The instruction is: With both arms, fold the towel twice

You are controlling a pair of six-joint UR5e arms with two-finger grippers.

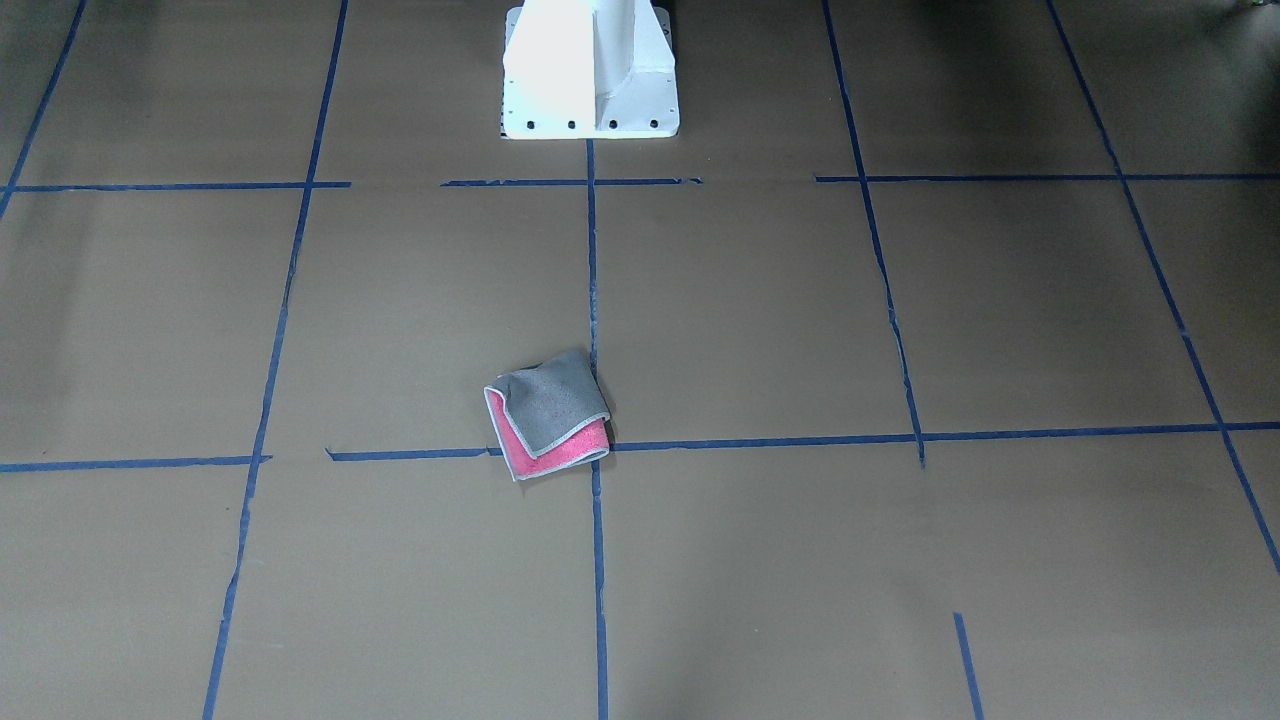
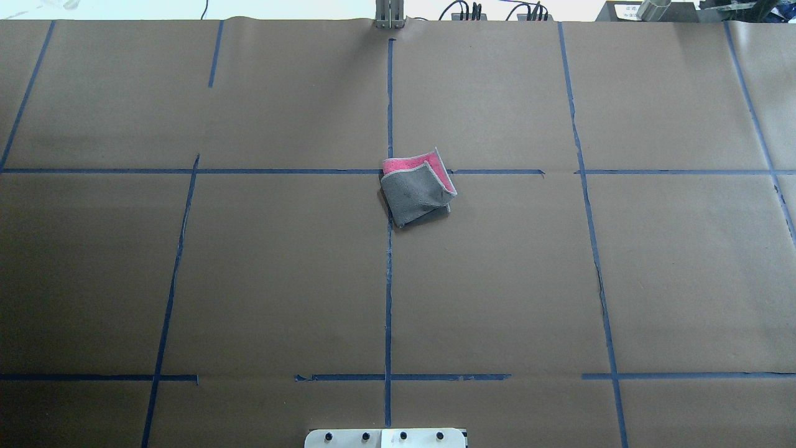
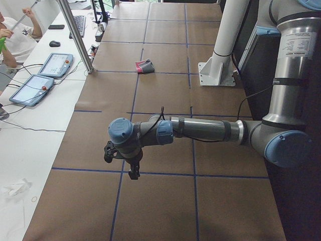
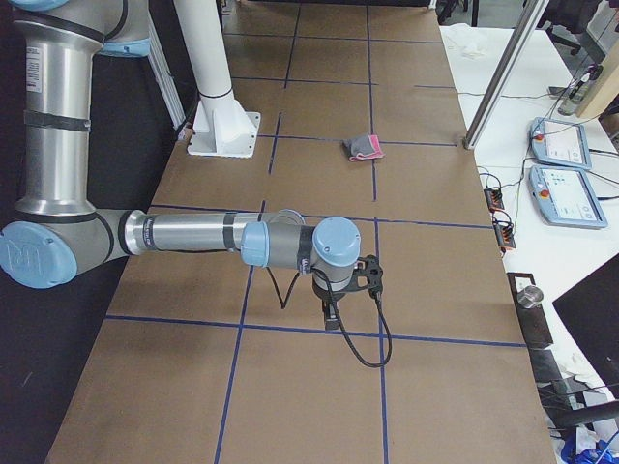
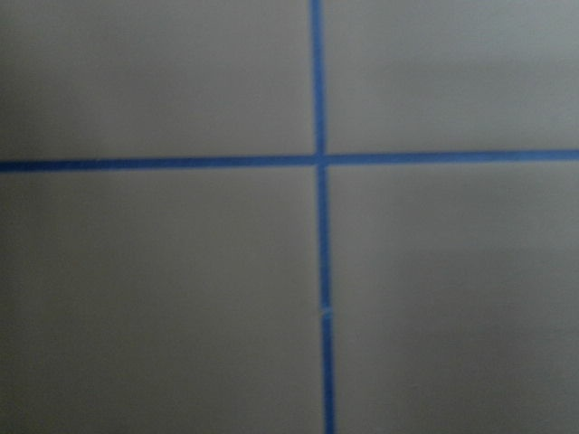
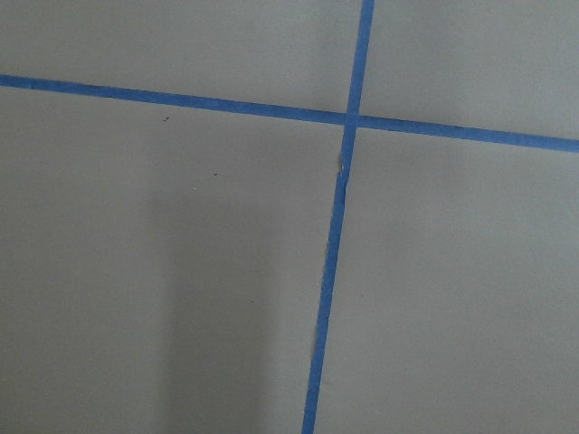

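The towel (image 1: 548, 415) lies folded small near the table's middle, on a crossing of blue tape lines. Its dark grey face is on top and a pink layer with a whitish border shows along one edge (image 2: 415, 190). It also shows in the side views (image 3: 145, 66) (image 4: 365, 147). No gripper touches it. My left gripper (image 3: 131, 168) hangs over the table far from the towel, toward the left end. My right gripper (image 4: 332, 314) hangs far from it toward the right end. I cannot tell whether either is open or shut. Both wrist views show only brown paper and blue tape.
The white pedestal base (image 1: 590, 70) stands at the robot's side of the table (image 2: 385, 438). Blue tape lines (image 2: 388, 280) grid the brown paper. Beyond the far edge are a metal post (image 3: 75, 35), tablets (image 3: 55, 65) (image 4: 561, 145) and a person (image 3: 15, 35).
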